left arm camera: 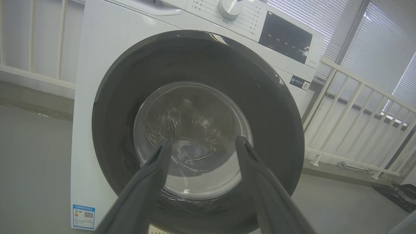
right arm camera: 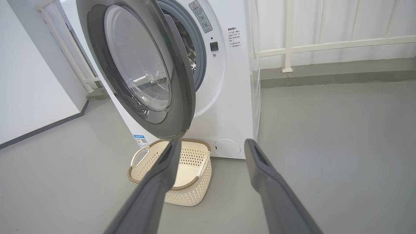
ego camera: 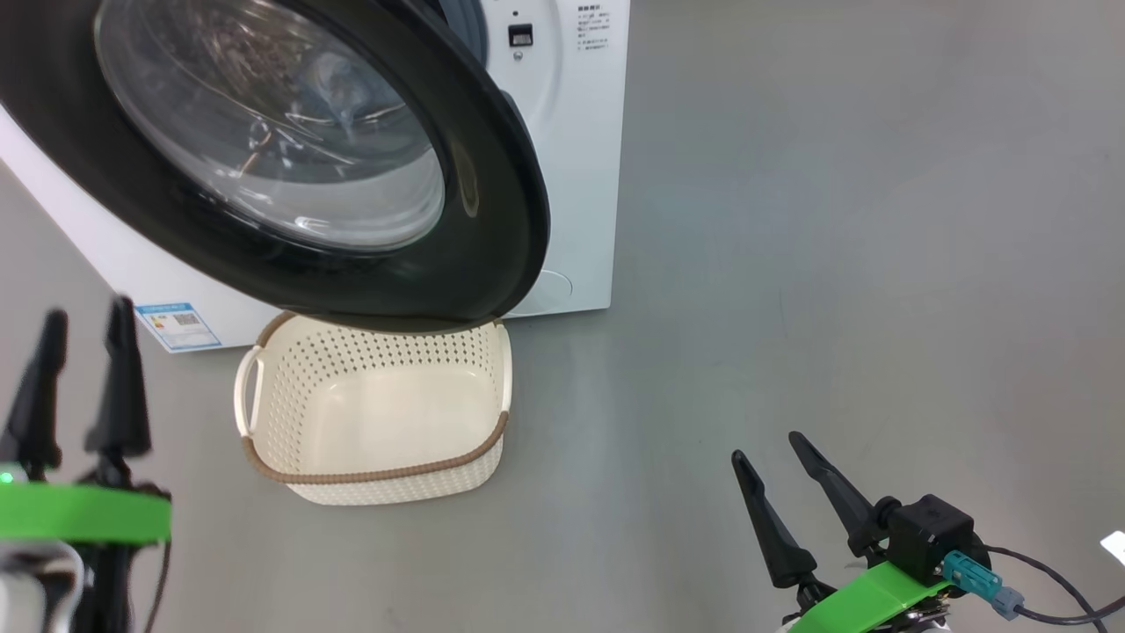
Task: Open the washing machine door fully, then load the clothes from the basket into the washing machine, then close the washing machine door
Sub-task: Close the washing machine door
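Note:
The washing machine [ego camera: 571,132] stands at the back with its door [ego camera: 492,264] swung partway out, the black rim hanging over the basket [ego camera: 378,475]. The cream basket sits on the floor and nothing lies in it. Through the door's glass a light-blue bundle of clothes [left arm camera: 191,151] shows inside the drum. My left gripper [ego camera: 83,321] is open at the lower left, clear of the door. In the left wrist view the left gripper [left arm camera: 203,141] faces the door [left arm camera: 260,113] head-on. My right gripper [ego camera: 766,447] is open at the lower right, holding nothing. From the right wrist, the right gripper [right arm camera: 212,140] points at the basket [right arm camera: 191,195] and the ajar door [right arm camera: 182,81].
Grey floor [ego camera: 835,264] spreads wide to the right of the machine. A blue label sticker [ego camera: 180,323] and a round white flap [right arm camera: 227,148] mark the machine's lower front. A white railing [left arm camera: 351,107] runs behind the machine, and a white wall [right arm camera: 29,81] stands beyond the door's side.

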Motion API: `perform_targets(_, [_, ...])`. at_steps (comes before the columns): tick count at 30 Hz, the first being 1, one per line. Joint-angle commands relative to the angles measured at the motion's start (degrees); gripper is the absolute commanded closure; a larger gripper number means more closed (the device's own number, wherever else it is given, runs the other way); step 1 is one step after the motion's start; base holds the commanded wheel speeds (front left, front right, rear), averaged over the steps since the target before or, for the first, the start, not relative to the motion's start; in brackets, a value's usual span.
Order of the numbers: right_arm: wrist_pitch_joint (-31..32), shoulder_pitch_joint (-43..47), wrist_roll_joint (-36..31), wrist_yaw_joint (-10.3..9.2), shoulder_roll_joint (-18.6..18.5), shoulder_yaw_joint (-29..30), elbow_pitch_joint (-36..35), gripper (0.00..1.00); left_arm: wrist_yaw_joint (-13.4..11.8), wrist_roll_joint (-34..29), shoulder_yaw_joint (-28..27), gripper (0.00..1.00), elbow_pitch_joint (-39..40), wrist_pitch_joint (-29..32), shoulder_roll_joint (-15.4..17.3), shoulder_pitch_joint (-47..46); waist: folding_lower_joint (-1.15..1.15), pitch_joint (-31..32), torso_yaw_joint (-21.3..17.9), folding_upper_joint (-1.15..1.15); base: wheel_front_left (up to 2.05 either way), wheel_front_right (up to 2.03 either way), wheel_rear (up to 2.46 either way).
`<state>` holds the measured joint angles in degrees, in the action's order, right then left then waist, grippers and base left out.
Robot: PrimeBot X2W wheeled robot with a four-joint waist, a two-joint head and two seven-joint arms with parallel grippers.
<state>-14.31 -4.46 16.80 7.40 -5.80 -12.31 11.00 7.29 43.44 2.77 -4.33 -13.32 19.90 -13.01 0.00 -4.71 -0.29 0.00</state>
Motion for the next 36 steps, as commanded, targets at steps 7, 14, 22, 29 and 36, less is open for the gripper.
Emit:
perform_targets(7, [-0.69,0.7,-0.03,0.09,0.14,-1.22,-1.67,0.0,-4.75,-13.83,-1.67,0.0,1.18,-1.6,1.86,4.11,0.0,0.5,-0.09,0.0,0.0,0.0,0.0])
perform_targets(14, [-0.69,1.06,-0.13,0.09,0.21,-0.75,-2.03,0.0,-8.49,-23.56,-4.91,0.0,6.06,-1.66,-3.49,12.38,0.0,0.22,-0.06,0.0,0.0,0.0,0.0])
perform_targets(22, [-0.69,1.15,-0.36,0.09,0.18,-0.55,-2.34,0.0,-8.62,-30.46,-6.36,0.0,8.37,-1.67,-9.5,18.18,0.0,0.06,0.13,0.0,0.0,0.0,0.0])
perform_targets(29, [-0.69,1.13,-0.41,0.09,0.4,-0.35,-2.42,0.0,-8.47,-34.21,-7.99,0.0,8.65,-1.67,-12.84,20.35,0.0,0.27,-0.19,0.0,0.0,0.0,0.0])
perform_targets(36, [-0.69,1.07,-0.38,0.09,0.66,-0.29,-2.31,0.0,-8.14,-35.03,-9.95,0.0,8.6,-1.67,-14.78,21.63,0.0,0.65,-0.77,0.0,0.0,0.0,0.0])
